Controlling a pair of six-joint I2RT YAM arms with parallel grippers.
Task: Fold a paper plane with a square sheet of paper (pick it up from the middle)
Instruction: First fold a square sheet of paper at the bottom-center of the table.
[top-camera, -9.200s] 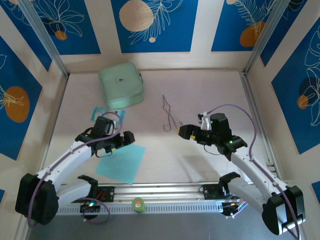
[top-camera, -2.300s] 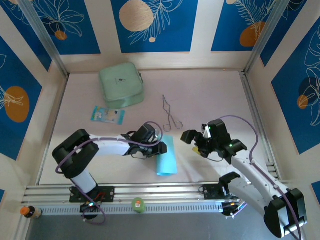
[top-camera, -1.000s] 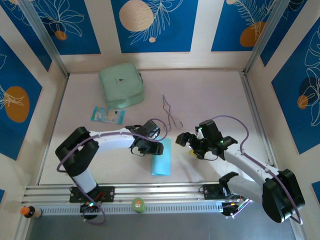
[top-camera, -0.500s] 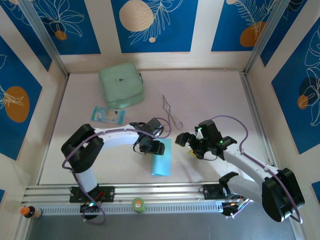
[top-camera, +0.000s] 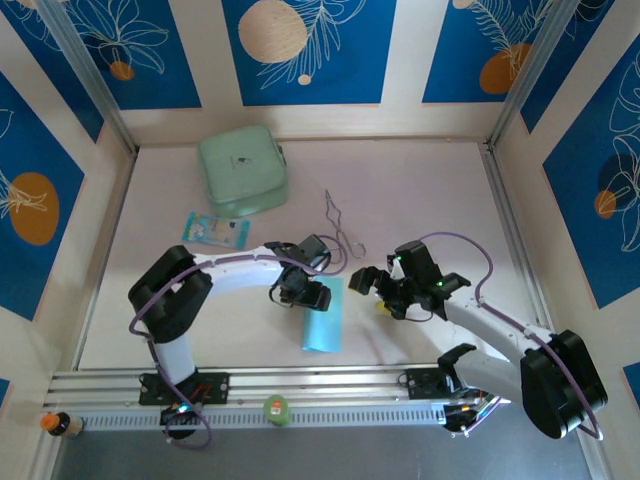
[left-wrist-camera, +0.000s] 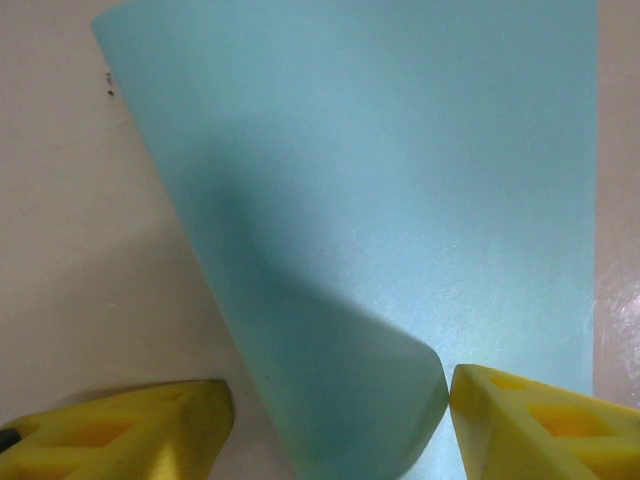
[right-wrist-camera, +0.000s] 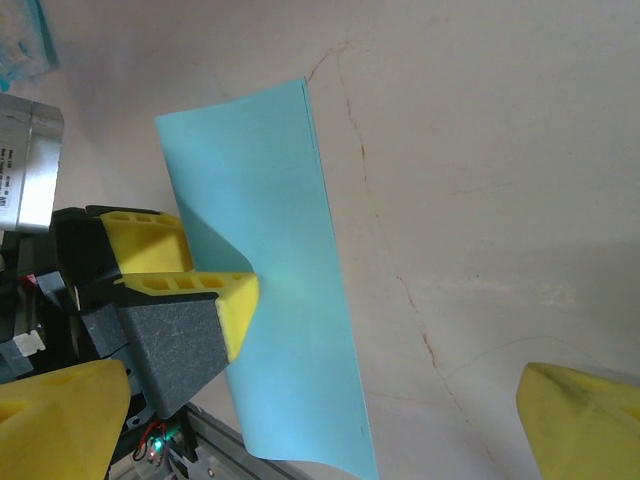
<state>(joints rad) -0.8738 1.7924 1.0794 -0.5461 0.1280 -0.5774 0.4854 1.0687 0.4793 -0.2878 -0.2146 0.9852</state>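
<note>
One fold of many is in: the sheet (top-camera: 323, 318) lies doubled into a narrow strip on the surface (top-camera: 430, 200), between the two sets of jaws. No plane yet. By my reading the centre crease is unfinished. In the left wrist view the folded side stands up as a soft rounded loop instead of a flat line. Left to do, as I judge it: flatten that crease, turn the nose corners in, fold the wings.

Left jaws: partly open, straddling the raised loop at the strip's left edge. One yellow pad (right-wrist-camera: 236, 300) touches the loop, the other stands clear on bare surface, so nothing is clamped. Right jaws: fully spread, empty, hovering just beyond the strip's right side.

Edges:
- The two free edges lie on the side facing the right jaws, nearly flush, with a slight offset at the far corner.
- The near end of the strip sits close to the rail (top-camera: 330, 380), so there is little room that way.
- Tongs (top-camera: 341, 232) lie near the far end, just past both jaws. A sweep along the crease in that direction could catch them.
- Bare surface lies under and behind the right jaws.
- Case (top-camera: 243, 172) and packet (top-camera: 215, 231) lie well apart, behind the left jaws.
</note>
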